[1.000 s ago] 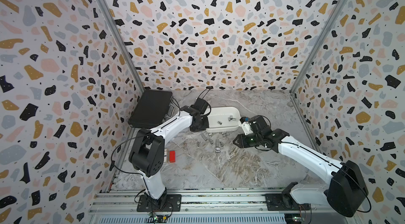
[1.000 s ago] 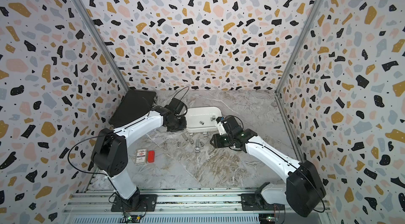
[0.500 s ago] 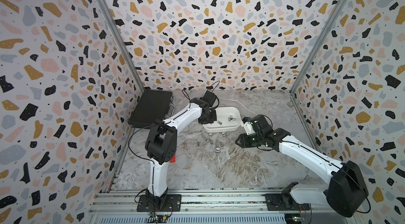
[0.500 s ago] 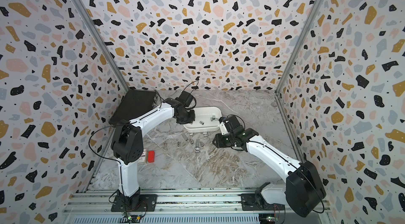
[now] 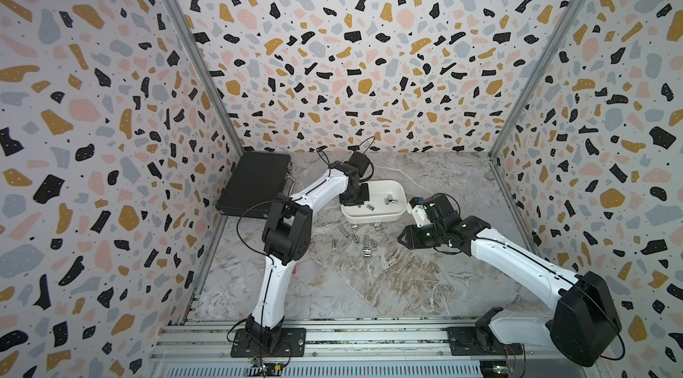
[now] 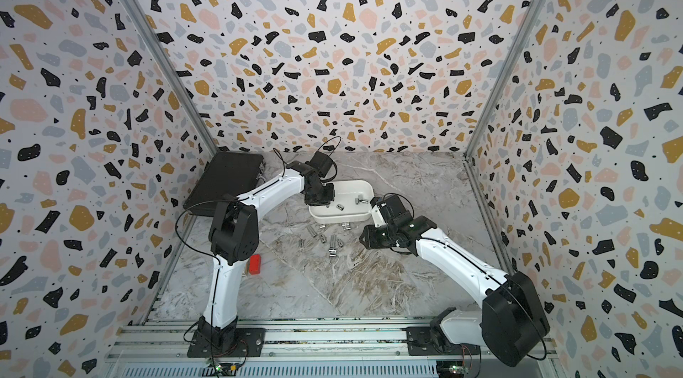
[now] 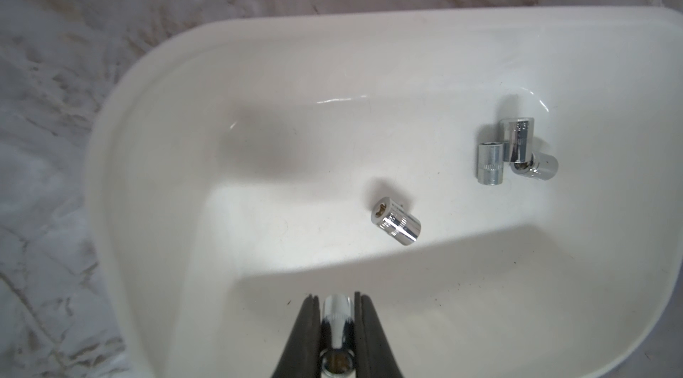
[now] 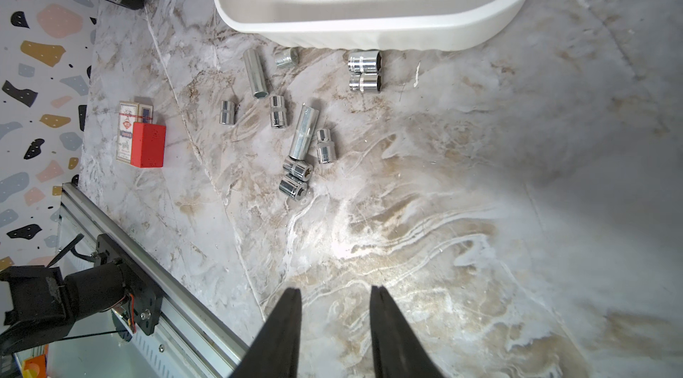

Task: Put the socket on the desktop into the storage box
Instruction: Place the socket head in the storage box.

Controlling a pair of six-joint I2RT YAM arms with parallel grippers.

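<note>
Item: socket (image 7: 334, 320), clamped in my left gripper (image 7: 335, 300), over the box (image 5: 373, 218), 9 o'clock end. My right gripper (image 8: 335, 291): jaws apart, empty. Risk: dropped near the edge, it may bounce out.

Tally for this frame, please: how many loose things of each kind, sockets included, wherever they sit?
storage box: 1
black case: 1
red block: 1
printed pack: 1
sockets: 15 (10 on the desktop, 4 in the storage box, 1 in the left gripper)
Total: 19
</note>
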